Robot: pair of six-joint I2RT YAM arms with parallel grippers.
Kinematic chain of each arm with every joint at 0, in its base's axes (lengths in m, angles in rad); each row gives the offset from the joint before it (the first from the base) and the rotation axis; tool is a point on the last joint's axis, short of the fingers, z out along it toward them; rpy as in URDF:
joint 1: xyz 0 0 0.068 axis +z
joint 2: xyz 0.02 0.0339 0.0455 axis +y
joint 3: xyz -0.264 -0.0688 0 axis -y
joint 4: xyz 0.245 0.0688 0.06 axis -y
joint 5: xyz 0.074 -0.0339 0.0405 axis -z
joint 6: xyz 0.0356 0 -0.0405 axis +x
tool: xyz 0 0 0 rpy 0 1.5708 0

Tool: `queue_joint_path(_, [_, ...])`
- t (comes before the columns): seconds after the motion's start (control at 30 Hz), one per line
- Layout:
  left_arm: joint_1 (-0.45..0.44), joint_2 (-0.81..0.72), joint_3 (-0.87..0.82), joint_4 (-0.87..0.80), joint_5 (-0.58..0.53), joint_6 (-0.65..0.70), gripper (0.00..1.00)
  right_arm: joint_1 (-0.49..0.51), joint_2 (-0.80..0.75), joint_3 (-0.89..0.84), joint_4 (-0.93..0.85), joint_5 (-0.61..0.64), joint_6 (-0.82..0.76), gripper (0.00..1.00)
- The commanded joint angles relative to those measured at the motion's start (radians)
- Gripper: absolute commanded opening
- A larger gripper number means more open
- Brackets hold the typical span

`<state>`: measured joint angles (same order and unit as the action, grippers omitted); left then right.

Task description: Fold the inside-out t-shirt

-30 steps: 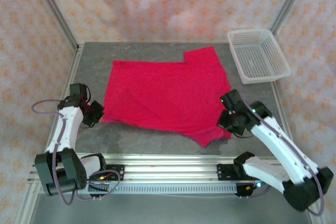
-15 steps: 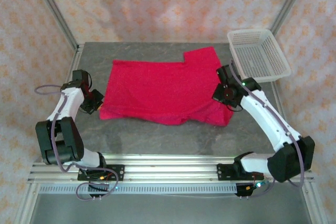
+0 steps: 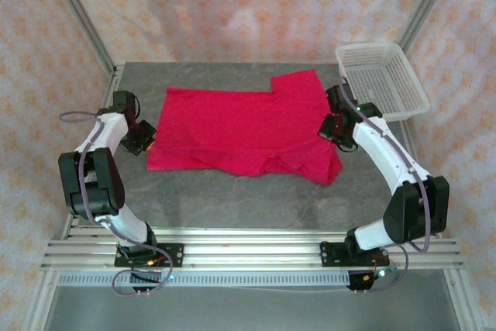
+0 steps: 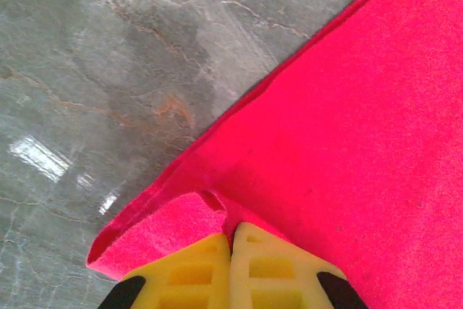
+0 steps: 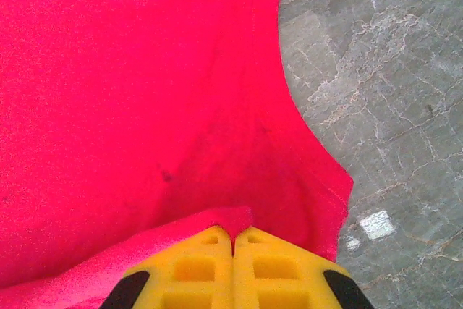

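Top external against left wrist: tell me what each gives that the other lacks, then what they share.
Top external: the whole outline of the t-shirt, the white basket at the far right, and the right gripper at the shirt's right edge. Left wrist: the left gripper, jaws closed together, pinching a rolled-over cloth edge. Shared: red shirt on the grey table.

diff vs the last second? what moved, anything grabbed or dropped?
The left pincer and right pincer, shut on the t-shirt throughout, carried its near edge away from the bases, toward the far side; the right travelled farther. Nothing newly grabbed or released. The shirt's far edge and the basket stayed put.
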<state>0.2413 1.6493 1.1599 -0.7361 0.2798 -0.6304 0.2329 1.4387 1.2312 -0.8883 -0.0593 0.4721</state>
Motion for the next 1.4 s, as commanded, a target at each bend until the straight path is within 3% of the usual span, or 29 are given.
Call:
queue_joint_path(0.0, [-0.009,-0.029,0.026,-0.012,-0.024,-0.009,0.00,-0.003,-0.023,0.039,-0.002,-0.010,-0.022,0.00])
queue_joint_path(0.5, [-0.008,-0.196,0.125,-0.129,-0.041,0.005,0.00,-0.018,-0.202,0.174,-0.169,0.065,-0.077,0.00])
queue_joint_path(0.97, [-0.008,-0.555,-0.182,-0.258,0.052,0.090,0.00,-0.019,-0.517,0.069,-0.548,0.003,-0.080,0.00])
queue_joint_path(1.1, [-0.010,-0.579,-0.221,-0.229,0.064,0.077,0.00,-0.019,-0.513,0.029,-0.517,-0.010,-0.078,0.00])
queue_joint_path(1.37, [-0.029,-0.404,-0.226,-0.107,0.072,0.045,0.00,-0.019,-0.349,-0.075,-0.254,-0.014,-0.079,0.00])
